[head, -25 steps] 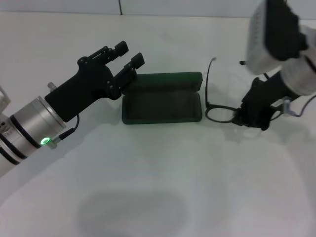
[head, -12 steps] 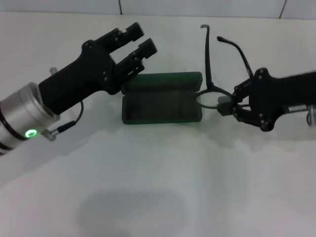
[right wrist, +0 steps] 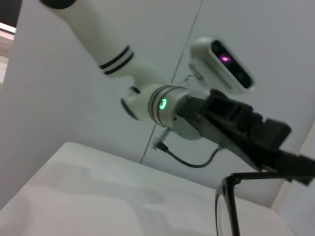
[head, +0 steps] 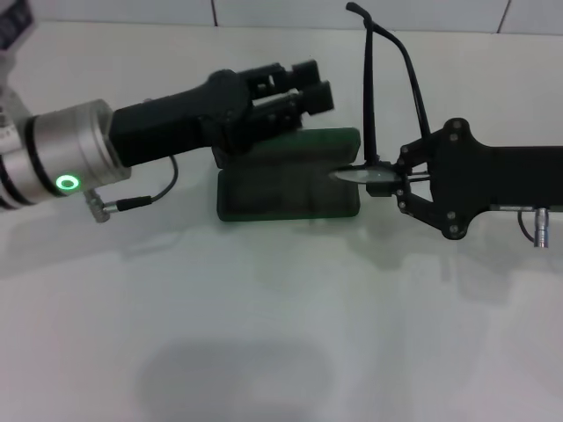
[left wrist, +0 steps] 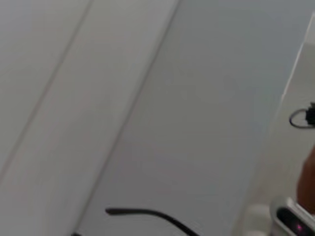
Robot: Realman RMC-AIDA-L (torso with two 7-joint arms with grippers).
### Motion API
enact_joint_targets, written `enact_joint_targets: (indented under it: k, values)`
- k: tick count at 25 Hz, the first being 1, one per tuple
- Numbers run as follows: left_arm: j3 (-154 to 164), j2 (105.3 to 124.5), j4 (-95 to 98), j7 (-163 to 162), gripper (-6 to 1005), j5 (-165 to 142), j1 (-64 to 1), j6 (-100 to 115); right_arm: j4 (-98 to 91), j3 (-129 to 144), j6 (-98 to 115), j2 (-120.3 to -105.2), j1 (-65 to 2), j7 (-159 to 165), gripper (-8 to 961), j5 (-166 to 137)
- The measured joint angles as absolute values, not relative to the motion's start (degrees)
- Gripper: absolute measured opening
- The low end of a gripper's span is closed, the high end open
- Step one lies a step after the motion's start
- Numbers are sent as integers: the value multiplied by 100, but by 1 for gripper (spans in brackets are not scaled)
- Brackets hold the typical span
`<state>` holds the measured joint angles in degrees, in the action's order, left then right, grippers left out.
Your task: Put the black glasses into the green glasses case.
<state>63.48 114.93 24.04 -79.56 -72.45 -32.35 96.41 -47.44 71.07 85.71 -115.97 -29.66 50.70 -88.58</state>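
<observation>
The green glasses case (head: pixel 288 187) lies open in the middle of the white table, its lid raised at the back. My right gripper (head: pixel 394 177) is shut on the front of the black glasses (head: pixel 376 97) and holds them at the case's right end, lens edge over the case, temples pointing up and away. The glasses' frame also shows in the right wrist view (right wrist: pixel 231 206), and one temple shows in the left wrist view (left wrist: pixel 147 215). My left gripper (head: pixel 310 86) hovers over the case's back left part, fingers a little apart and holding nothing.
The white table (head: pixel 281 334) spreads all around the case. A tiled wall (head: pixel 264 10) runs along the far edge. A thin cable (head: pixel 145 198) hangs from my left wrist just left of the case.
My right gripper carried the glasses left to the case's right end and tilted them so the temples stand up. My left gripper swung right over the case's lid.
</observation>
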Motion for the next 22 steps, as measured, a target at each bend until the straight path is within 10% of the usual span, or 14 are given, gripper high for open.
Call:
enact_joint_targets:
  k: [22]
  values:
    - [6317,11751,2802,-7470,489,-7148,-2959,10250,-4673,7218,8602,-11601,-2911,4707,113,-8826]
